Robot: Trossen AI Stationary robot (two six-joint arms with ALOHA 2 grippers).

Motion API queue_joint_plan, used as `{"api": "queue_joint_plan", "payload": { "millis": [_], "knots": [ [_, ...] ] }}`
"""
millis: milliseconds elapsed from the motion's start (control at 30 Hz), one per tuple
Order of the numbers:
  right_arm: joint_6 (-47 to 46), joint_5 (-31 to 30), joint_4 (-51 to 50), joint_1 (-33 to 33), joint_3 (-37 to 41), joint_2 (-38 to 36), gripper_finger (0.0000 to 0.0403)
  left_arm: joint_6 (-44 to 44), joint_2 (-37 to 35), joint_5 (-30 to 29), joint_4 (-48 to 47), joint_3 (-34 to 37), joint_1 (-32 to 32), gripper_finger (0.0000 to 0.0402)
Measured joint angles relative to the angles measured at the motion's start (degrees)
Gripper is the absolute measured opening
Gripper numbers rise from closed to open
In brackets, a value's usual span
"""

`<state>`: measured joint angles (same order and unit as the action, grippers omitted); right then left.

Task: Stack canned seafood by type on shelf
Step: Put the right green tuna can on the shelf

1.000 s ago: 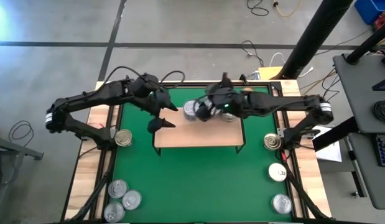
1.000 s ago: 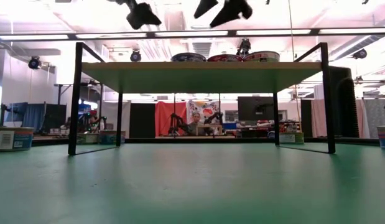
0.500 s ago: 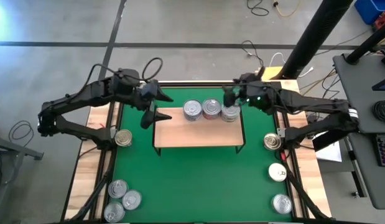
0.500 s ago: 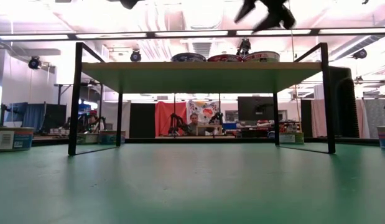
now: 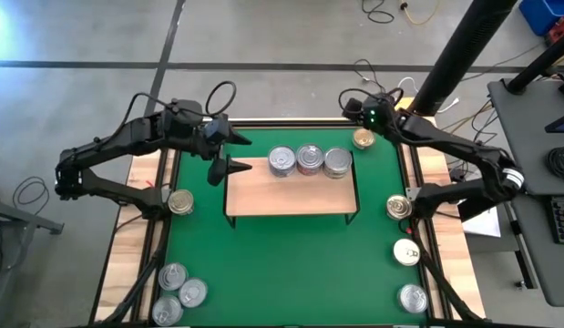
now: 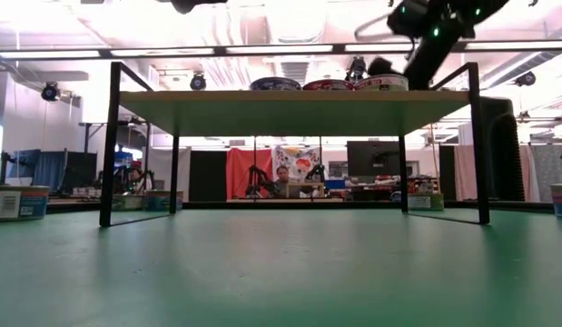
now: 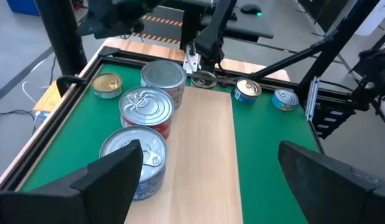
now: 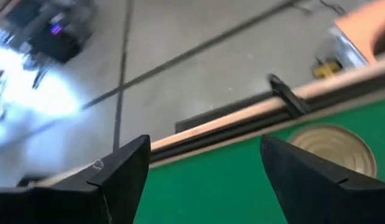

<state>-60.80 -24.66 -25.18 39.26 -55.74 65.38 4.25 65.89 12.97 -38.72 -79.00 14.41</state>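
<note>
The shelf (image 5: 291, 189), a light-wood board on black legs, stands mid-table on the green mat. Three tins (image 5: 310, 160) stand in a row on their bases along its far edge; the left wrist view shows them too (image 7: 147, 109). A gold tin (image 5: 363, 138) lies on the mat just past the shelf's far right corner. My left gripper (image 5: 232, 153) hovers open at the shelf's far left corner, holding nothing (image 7: 208, 162). My right gripper (image 5: 351, 103) hangs open over the table's far edge, above and beyond the gold tin (image 8: 332, 146).
More tins lie on the mat: a gold one at the left edge (image 5: 180, 201), three silver ones at the near left (image 5: 179, 293), and a gold (image 5: 400, 208), a white (image 5: 407, 252) and a silver one (image 5: 412, 297) down the right side. The shelf's near half is bare wood.
My right gripper has drawn back from over the tins on the shelf toward the table's far right corner, rolling as it went. The three tins stay in their row. My left gripper has risen and pulled back a little from the shelf's left end toward the far left.
</note>
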Motion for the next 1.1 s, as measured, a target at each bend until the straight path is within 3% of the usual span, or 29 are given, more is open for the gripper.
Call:
{"api": "queue_joint_plan", "payload": {
  "millis": [133,500,767,933,1100],
  "knots": [
    [-11.7,0.7,0.7,3.6,3.3,1.0,0.0278,1.6,0.0,0.0,-1.2,0.0,0.0,0.0356],
    [-21.8,9.6,9.9,11.2,13.0,4.4,0.0196,1.2,-0.1,0.0,-2.9,0.0,-0.1,0.0356],
    [-32.1,7.8,10.8,11.8,13.8,9.4,0.0114,-1.1,-0.1,0.0,-5.1,-1.2,-0.1,0.0356],
    [-32.3,9.6,13.6,12.7,13.9,13.0,0.0071,-1.2,-0.2,-0.7,-11.2,-5.8,-0.1,0.0356],
    [-32.7,9.6,14.3,13.3,13.9,15.5,0.0039,-1.9,-0.2,-6.7,-18.4,-9.9,-0.1,0.0356]
  ]
}}
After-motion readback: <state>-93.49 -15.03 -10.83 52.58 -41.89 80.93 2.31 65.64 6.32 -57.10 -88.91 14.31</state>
